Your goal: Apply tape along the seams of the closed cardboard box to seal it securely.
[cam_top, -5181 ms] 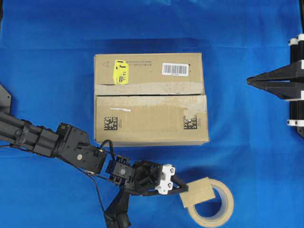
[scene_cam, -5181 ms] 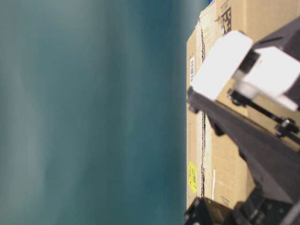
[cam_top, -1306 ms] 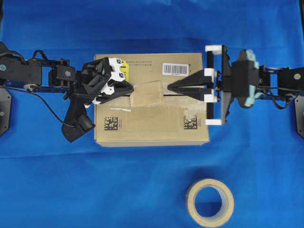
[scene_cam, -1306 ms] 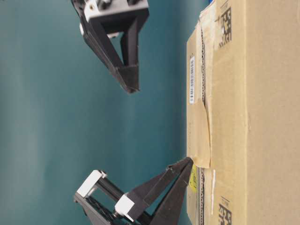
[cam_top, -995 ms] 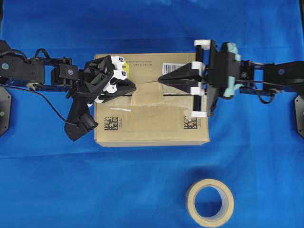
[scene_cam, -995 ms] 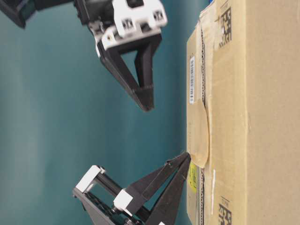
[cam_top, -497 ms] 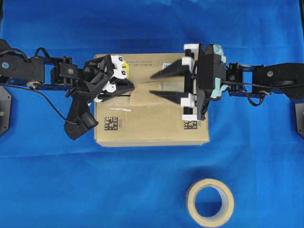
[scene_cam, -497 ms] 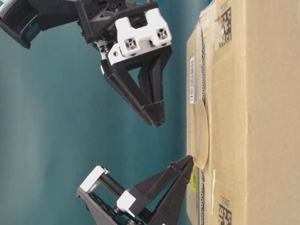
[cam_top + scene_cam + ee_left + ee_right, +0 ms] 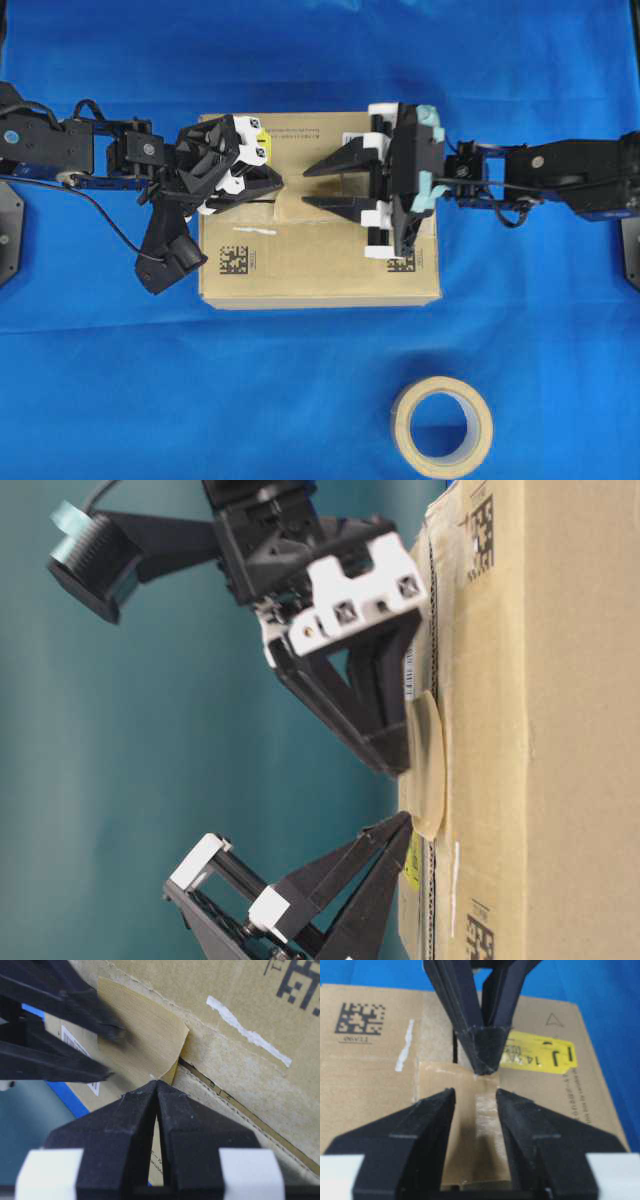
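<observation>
On the blue cloth (image 9: 320,380) sits the rectangular brown cardboard box (image 9: 300,265) with its yellow sticker (image 9: 262,150), and the small square piece of brown kraft tape (image 9: 300,205) lies over the thin dark seam (image 9: 235,1105) between the two top flaps, one edge curling up off the cardboard. The left gripper (image 9: 275,187) is clenched, its tips pinching the near corner of the tape, while the right gripper (image 9: 312,187) has its black fingers (image 9: 427,1127) spread apart over the tape, grasping nothing. The beige ring-shaped tape roll (image 9: 441,426) lies on the cloth, well apart from the box.
</observation>
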`<act>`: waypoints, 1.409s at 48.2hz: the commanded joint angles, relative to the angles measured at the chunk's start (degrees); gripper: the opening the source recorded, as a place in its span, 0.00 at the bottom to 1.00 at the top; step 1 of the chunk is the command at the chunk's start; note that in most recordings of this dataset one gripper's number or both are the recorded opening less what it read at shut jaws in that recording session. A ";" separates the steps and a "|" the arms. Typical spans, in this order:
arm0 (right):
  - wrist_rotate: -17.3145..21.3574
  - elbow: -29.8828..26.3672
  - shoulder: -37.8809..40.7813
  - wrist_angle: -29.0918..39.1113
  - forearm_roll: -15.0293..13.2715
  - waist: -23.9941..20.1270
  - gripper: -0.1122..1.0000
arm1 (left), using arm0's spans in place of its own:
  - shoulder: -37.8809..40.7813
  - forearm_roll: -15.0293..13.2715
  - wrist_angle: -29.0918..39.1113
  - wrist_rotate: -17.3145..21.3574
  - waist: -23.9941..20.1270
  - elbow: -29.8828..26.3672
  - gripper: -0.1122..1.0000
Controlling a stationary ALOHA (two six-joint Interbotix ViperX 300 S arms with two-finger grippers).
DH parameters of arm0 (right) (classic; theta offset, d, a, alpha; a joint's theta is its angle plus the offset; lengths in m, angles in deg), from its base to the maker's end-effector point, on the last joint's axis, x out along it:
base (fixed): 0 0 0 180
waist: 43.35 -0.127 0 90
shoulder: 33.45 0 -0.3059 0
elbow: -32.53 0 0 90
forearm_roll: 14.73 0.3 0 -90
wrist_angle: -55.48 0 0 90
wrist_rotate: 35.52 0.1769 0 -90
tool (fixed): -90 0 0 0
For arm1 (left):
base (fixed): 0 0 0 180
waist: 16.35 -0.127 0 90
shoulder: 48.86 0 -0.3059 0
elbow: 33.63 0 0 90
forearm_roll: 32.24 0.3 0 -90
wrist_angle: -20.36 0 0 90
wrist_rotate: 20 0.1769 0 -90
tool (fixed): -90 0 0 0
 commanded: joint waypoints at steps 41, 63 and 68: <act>0.79 -1.14 2.37 1.76 -0.09 -0.09 0.46 | -0.44 -0.09 0.09 -0.35 -2.02 -1.49 0.10; 0.79 -1.14 2.37 1.76 -0.09 -0.09 0.46 | -0.53 0.00 1.85 1.93 -2.02 -1.76 0.69; 0.79 -1.14 2.37 1.93 -0.09 -0.09 0.46 | -0.88 0.00 2.99 3.25 -2.02 -2.46 0.81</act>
